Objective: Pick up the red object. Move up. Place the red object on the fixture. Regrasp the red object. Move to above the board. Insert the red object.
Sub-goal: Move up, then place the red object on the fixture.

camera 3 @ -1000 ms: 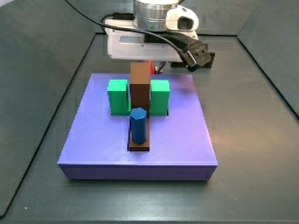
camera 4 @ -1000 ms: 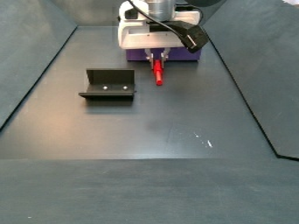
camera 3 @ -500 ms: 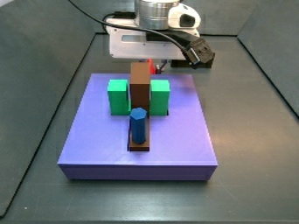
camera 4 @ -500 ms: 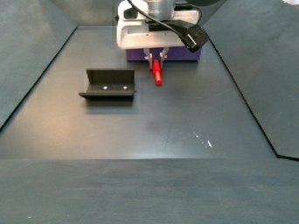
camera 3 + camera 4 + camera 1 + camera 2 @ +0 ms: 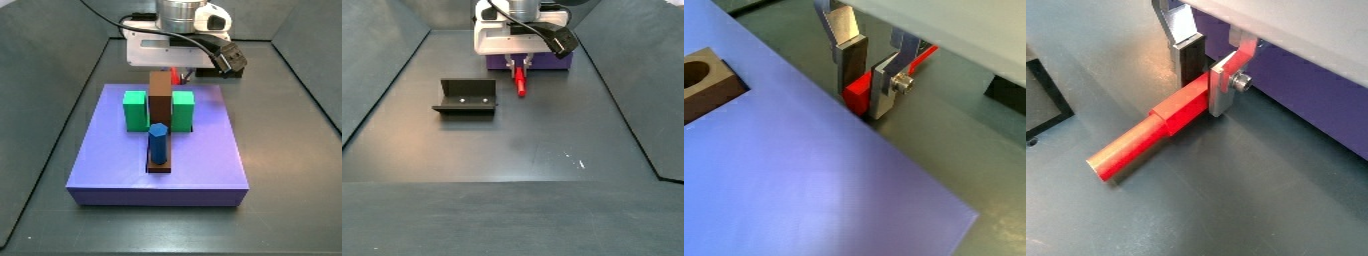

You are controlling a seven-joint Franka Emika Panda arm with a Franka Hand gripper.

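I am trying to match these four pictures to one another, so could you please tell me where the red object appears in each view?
Wrist view: red object is a small red patch between the gripper's fingers, at the board's edge.
Wrist view: it lies along the floor, its square end between the fingers.
Side view: a small red patch under the gripper, just behind the brown block.
Side view: below the gripper, right of the fixture.
Shared landmark: the gripper.

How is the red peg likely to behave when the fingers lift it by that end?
The red object looks rigid, so probably no sagging. The gripper straddles its squared end, so the long round end may droop. Lying on the floor, the round part might roll if released.
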